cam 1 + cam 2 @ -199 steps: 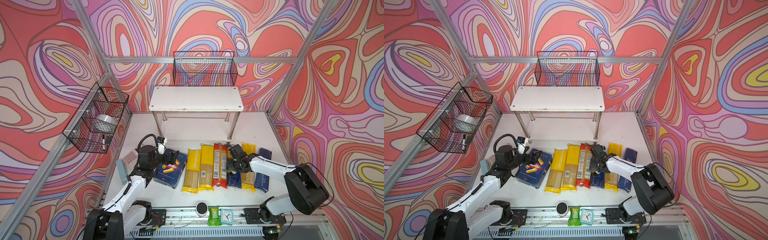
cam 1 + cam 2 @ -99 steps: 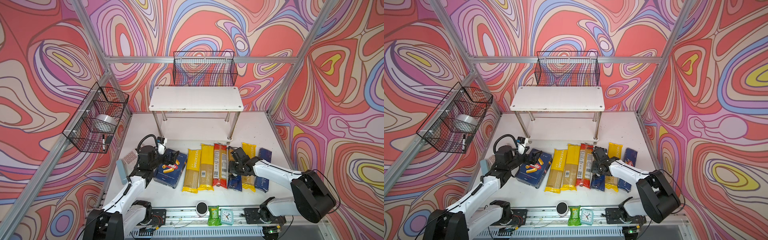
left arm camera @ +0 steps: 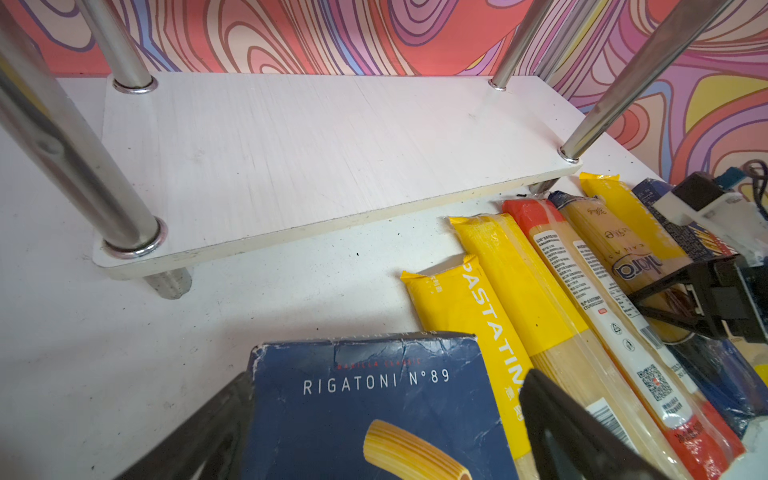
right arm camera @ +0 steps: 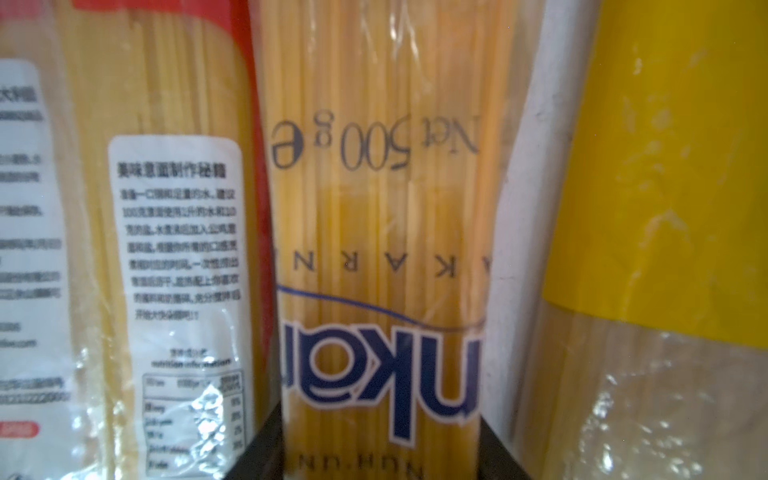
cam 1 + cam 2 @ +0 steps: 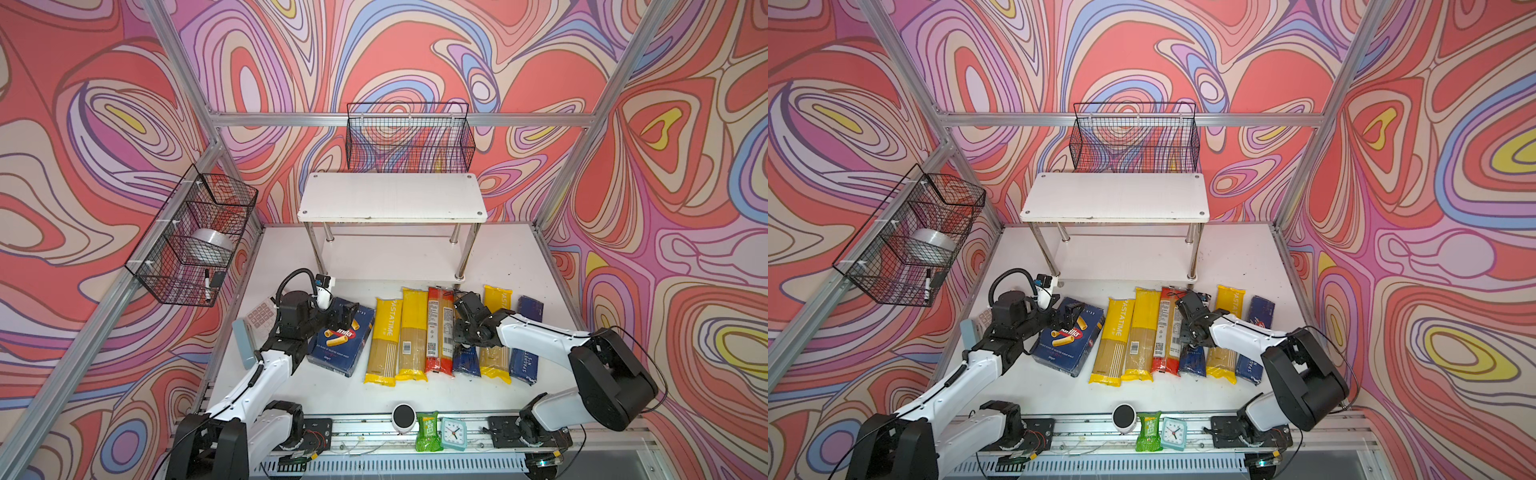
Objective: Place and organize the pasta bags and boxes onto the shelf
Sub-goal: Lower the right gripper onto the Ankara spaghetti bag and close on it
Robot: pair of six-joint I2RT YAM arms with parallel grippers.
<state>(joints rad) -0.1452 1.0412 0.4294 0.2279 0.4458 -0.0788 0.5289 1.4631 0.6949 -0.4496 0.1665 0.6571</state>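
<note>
While the left gripper [image 5: 344, 312] hangs over the shelf-side end of the rigatoni box [image 5: 338, 343], its jaws stand wide apart. The left wrist view shows its 2 fingers [image 3: 573, 436] either side of that box, holding nothing. The box lies flat and slightly askew on the white table [image 5: 415, 399], in front of the shelf [image 5: 392, 199] and at the left end of a row of pasta.

Right of it in both top views lie 2 yellow-ended packets [image 5: 384, 340] side by side, then the red-ended packet [image 5: 440, 332], the gold and dark blue packet [image 5: 466, 362], 1 more yellow-ended packet [image 5: 494, 357], and the spaghetti box [image 5: 527, 345] at the right end. All lie lengthwise with 1 end toward the shelf's lower board [image 3: 311, 145].

The right gripper [image 4: 378, 419] is low over the middle of the gold and dark blue packet. In the right wrist view 1 finger stands at each long side of that packet, hard against its edges. Whether they squeeze it I cannot tell
</note>
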